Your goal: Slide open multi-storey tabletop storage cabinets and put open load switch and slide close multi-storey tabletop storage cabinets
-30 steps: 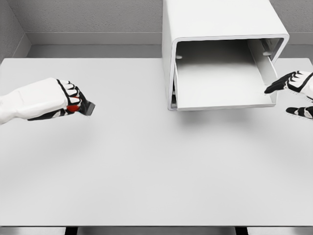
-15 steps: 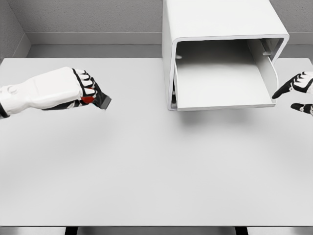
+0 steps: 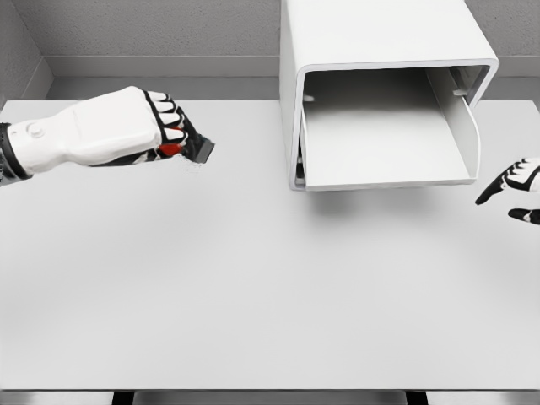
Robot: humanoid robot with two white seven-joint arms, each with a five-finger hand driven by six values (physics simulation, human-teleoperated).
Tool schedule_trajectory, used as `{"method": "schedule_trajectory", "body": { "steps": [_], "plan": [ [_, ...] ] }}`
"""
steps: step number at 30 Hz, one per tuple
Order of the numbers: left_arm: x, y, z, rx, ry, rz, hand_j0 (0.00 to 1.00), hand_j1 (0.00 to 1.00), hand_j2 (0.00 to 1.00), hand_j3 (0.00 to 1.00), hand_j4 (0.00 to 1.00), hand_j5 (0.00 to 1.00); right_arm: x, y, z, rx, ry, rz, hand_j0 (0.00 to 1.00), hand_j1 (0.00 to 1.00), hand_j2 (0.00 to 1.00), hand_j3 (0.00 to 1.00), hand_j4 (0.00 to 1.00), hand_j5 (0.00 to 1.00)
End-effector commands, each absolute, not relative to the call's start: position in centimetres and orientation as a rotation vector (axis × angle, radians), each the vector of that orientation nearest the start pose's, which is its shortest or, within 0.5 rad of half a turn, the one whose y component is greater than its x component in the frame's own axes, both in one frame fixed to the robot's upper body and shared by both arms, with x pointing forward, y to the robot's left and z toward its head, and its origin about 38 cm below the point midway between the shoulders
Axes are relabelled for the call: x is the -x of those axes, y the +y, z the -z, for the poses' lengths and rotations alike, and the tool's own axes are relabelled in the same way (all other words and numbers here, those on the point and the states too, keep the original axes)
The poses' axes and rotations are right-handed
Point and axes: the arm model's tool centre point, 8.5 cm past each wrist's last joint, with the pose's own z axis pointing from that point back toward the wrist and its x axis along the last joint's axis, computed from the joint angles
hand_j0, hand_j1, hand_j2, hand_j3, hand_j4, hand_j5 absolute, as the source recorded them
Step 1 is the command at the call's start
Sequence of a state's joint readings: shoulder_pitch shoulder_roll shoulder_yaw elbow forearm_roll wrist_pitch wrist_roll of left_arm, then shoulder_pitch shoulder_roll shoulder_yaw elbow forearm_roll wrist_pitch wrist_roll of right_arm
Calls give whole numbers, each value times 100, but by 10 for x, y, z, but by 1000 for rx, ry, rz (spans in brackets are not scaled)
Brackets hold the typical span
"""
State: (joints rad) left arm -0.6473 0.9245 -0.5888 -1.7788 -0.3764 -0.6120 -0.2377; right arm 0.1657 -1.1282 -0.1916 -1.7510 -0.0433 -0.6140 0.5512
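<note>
A white storage cabinet [image 3: 380, 38] stands at the back right of the table, its drawer [image 3: 384, 173] slid out toward me and empty. My left hand [image 3: 173, 139] hovers over the table's left side, left of the cabinet, shut on a small dark load switch [image 3: 199, 150] with a red part showing between the fingers. My right hand [image 3: 510, 190] shows at the right edge, just right of and below the drawer's front corner, fingers spread and holding nothing.
The white table [image 3: 253, 287] stretches wide in front of me. A grey wall runs behind it. The cabinet's open drawer juts over the table's back right.
My left hand has carried the load switch rightward and slightly up toward the cabinet. My right hand has drawn back from the drawer, down and to the right edge.
</note>
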Motion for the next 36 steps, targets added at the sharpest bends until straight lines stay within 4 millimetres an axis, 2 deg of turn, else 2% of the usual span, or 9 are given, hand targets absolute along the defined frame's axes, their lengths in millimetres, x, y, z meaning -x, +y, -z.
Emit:
{"method": "schedule_trajectory", "body": {
  "steps": [1,6,17,28,29,32,36],
  "plan": [
    [-382,242,-292,537,2247,-2464,48,48,48,48,48,48,-313,-421,-283,370,-1524,-1759,60,60,60,60,60,60],
    [-385,224,-297,499,2230,-2427,48,48,48,48,48,48,-313,-424,-292,397,-1545,-1748,56,56,56,56,56,56],
    [-387,208,-309,487,2235,-2363,48,48,48,48,48,48,-303,-423,-266,329,-1498,-1735,55,55,55,55,55,55],
    [-388,185,-317,446,2219,-2311,48,48,48,48,48,48,-300,-421,-255,299,-1503,-1711,53,53,53,53,53,53],
    [-388,178,-320,431,2220,-2291,48,48,48,48,48,48,-299,-421,-254,297,-1504,-1709,53,53,53,53,53,53],
    [-388,172,-324,423,2213,-2273,48,48,48,48,48,48,-295,-420,-244,266,-1481,-1704,53,53,53,53,53,53],
    [-388,164,-328,412,2195,-2260,48,48,48,48,48,48,-295,-420,-244,263,-1488,-1697,53,53,53,53,53,53]
  ]
}}
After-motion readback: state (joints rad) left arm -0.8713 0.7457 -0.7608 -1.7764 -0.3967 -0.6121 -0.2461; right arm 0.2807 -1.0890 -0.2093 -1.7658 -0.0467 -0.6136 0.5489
